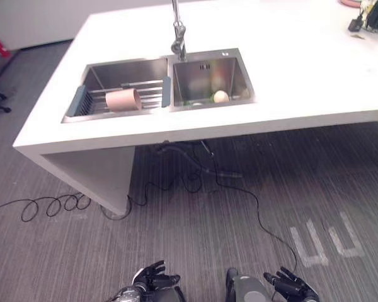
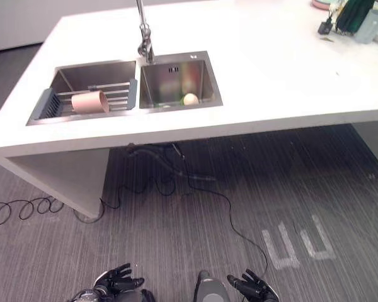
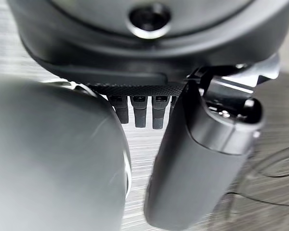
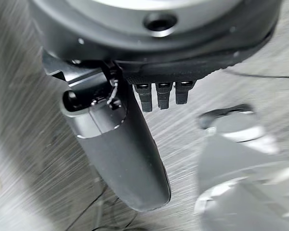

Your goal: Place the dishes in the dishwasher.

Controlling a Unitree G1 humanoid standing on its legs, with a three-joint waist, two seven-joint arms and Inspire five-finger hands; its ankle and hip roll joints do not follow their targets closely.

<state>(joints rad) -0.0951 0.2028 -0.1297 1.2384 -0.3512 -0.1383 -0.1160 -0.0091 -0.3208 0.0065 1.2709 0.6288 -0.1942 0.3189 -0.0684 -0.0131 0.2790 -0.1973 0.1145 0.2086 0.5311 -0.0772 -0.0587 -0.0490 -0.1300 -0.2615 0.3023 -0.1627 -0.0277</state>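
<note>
A tan cup [image 1: 123, 99] lies on its side on a slatted rack [image 1: 152, 86] across the left basin of a steel double sink. In the right basin [image 1: 208, 75] sits a pale round object [image 1: 221, 96] beside something green. Both hands hang low over the grey carpet, far from the sink. My left hand [image 1: 155, 277] is open and holds nothing, its thumb [image 3: 202, 159] standing out from the straight fingers [image 3: 140, 111]. My right hand [image 1: 293, 286] is likewise open and bare, with its thumb [image 4: 121, 154] extended.
The sink is set in a white counter [image 1: 302, 69] with a tall faucet [image 1: 177, 31] between the basins. Dark and pale items [image 2: 356, 16] stand at the counter's far right corner. White tape marks [image 1: 324, 242] lie on the carpet in front of the counter.
</note>
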